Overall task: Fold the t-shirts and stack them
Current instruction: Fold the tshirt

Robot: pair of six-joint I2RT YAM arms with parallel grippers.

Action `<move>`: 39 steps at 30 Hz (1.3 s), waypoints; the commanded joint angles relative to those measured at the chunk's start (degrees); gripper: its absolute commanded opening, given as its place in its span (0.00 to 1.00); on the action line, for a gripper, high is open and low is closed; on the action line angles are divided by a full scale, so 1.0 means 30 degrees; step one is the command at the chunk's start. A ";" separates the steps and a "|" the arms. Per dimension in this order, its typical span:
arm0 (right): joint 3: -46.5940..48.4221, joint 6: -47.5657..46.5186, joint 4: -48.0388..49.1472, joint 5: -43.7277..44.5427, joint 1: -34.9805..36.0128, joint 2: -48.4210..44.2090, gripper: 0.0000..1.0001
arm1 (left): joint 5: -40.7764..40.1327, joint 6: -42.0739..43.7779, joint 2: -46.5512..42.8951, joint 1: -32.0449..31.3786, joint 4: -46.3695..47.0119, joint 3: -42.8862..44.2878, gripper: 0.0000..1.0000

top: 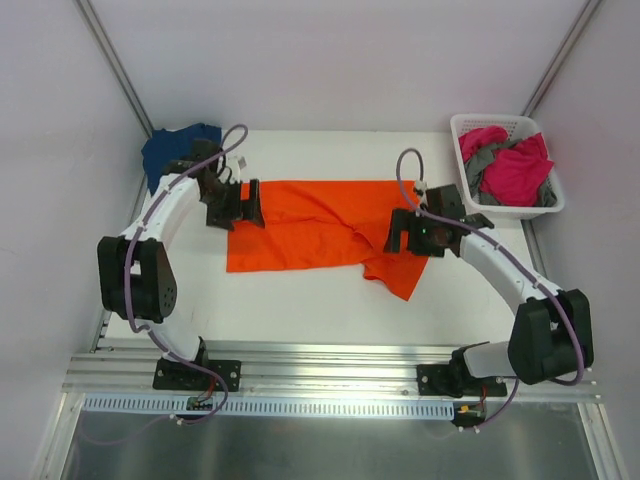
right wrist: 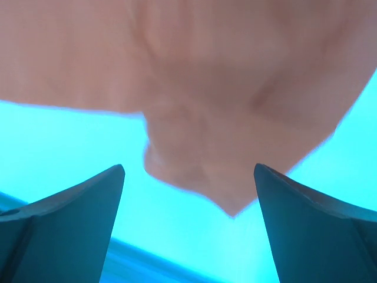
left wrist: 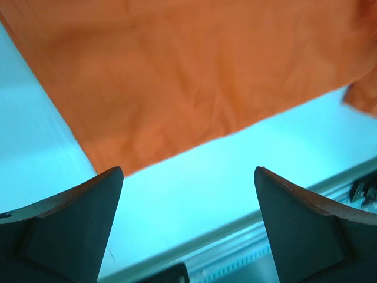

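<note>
The bright orange t-shirt (top: 310, 230) lies spread on the white table, with a sleeve lying toward the front right. My left gripper (top: 238, 207) is open and empty at the shirt's left edge; its wrist view shows the orange cloth (left wrist: 194, 76) above the jaws. My right gripper (top: 407, 240) is open and empty over the shirt's right end; the sleeve tip (right wrist: 230, 200) lies on the table below the open jaws. A navy blue t-shirt (top: 180, 145) lies folded at the back left. Magenta pink (top: 515, 165) and grey shirts (top: 480, 165) sit in the basket.
The white slotted basket (top: 470, 125) stands at the back right corner. Grey walls close the table on the left, back and right. A metal rail (top: 330, 380) runs along the near edge by the arm bases.
</note>
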 commanded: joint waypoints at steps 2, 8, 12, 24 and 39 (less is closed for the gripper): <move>-0.3957 0.1031 -0.2240 0.0597 0.0523 -0.1399 0.96 | 0.0511 0.0216 0.0115 0.0286 -0.1189 -0.3964 0.95; -0.5692 0.1120 -0.1889 0.0539 0.0759 -0.2016 0.93 | 0.0804 -0.0136 0.1021 0.1046 -0.0836 -0.4765 0.93; -0.5634 0.1178 -0.1478 0.0422 0.0758 -0.1753 0.88 | 0.0717 -0.0136 0.1726 0.1604 -0.0807 -0.4238 0.92; -0.5722 0.1267 -0.0542 0.0130 0.0758 -0.0786 0.70 | 0.0951 -0.0429 0.3190 0.2425 -0.0807 -0.3446 0.93; -0.5370 0.0857 0.0278 -0.0749 0.0758 0.1060 0.34 | 0.1479 -0.0459 0.4861 0.3157 -0.1012 -0.2303 0.91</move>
